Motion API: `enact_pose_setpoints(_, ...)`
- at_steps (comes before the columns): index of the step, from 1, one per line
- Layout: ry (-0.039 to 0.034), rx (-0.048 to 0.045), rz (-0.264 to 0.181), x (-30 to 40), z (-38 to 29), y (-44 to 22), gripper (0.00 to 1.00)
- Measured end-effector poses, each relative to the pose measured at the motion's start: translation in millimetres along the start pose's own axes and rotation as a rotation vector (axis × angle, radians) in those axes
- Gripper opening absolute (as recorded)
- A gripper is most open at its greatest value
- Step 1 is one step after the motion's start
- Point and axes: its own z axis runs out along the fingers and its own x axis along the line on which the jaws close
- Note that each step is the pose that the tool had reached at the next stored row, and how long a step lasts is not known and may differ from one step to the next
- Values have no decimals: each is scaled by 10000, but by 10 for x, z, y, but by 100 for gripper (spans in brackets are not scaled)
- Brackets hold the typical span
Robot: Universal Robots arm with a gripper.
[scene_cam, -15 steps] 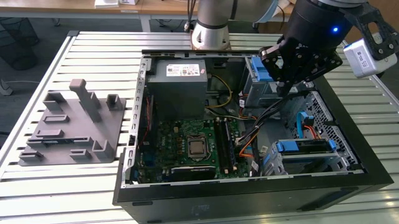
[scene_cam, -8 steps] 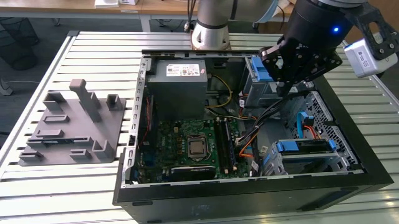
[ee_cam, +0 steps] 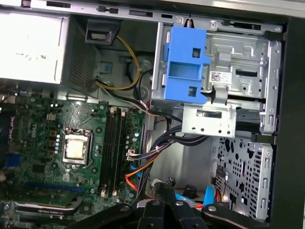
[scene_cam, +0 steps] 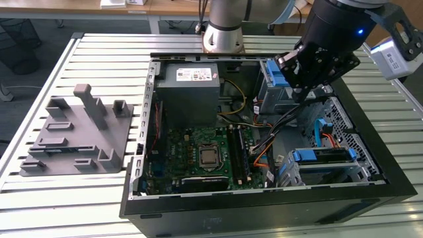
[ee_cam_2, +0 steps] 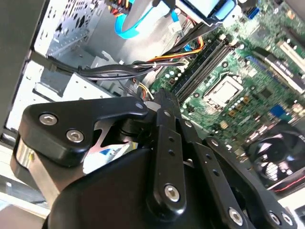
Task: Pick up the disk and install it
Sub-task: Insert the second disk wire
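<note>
The disk (scene_cam: pixel 322 155), grey with a bright blue carrier bracket, lies flat in a metal bay at the exterior view's lower right of the open computer case (scene_cam: pixel 142 163). In the second wrist view the disk (ee_cam_2: pixel 209 6) sits at the picture's edge, beyond a blue cable (ee_cam_2: pixel 128 26). My gripper (scene_cam: pixel 302 96) hangs just above the case, farther back than the disk and beside the grey drive cage with a blue latch (scene_cam: pixel 274 74). In both wrist views its black fingers (ee_cam_2: pixel 161 102) meet at the tips (ee_cam: pixel 167 183), shut with nothing between them.
A motherboard (scene_cam: pixel 205 153) fills the case floor, with the grey power supply box (scene_cam: pixel 191 89) behind it. Bundled cables (scene_cam: pixel 278 124) cross between board and drive bays. A grey fixture block (scene_cam: pixel 76 131) stands on the slatted table at the exterior view's left.
</note>
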Motion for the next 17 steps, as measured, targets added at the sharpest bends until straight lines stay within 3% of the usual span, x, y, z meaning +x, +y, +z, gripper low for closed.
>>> enact_pose_setpoints(17,134,-48,-3082,0,30,-1,11)
